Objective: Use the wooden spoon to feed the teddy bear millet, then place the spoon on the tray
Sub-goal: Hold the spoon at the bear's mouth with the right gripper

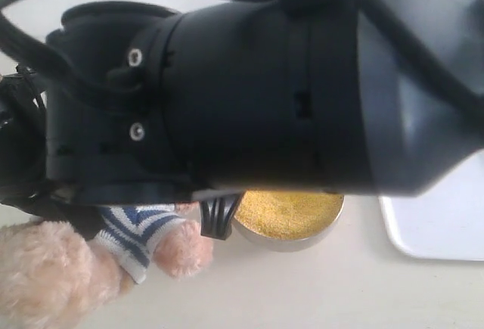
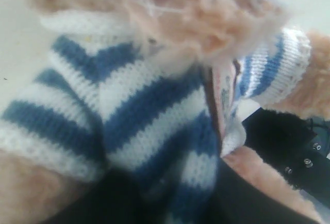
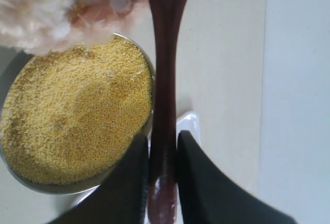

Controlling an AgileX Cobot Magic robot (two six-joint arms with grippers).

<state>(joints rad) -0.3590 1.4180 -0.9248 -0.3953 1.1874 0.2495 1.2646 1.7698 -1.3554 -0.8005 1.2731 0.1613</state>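
The teddy bear [image 1: 53,268] lies at the lower left of the exterior view, with a striped sleeve and one paw showing. Its navy-and-white shirt [image 2: 144,105] fills the left wrist view. My left gripper [image 2: 170,183] is shut on the bear, with dark fingers on either side of a fold of shirt. My right gripper [image 3: 163,136] is shut on the thin handle of the wooden spoon [image 3: 165,54]. The spoon's round end reaches the bear's fur [image 3: 46,13] and is cut off by the frame edge. The millet [image 3: 77,110] [image 1: 291,212] fills its metal bowl beside the spoon. The tray [image 1: 442,227] lies right of the bowl.
A black arm [image 1: 265,87] close to the exterior camera hides most of the scene, including the right gripper. A glossy white rim [image 3: 190,123] shows under the right jaws beside the bowl. Pale tabletop [image 1: 318,291] lies in front of the bowl.
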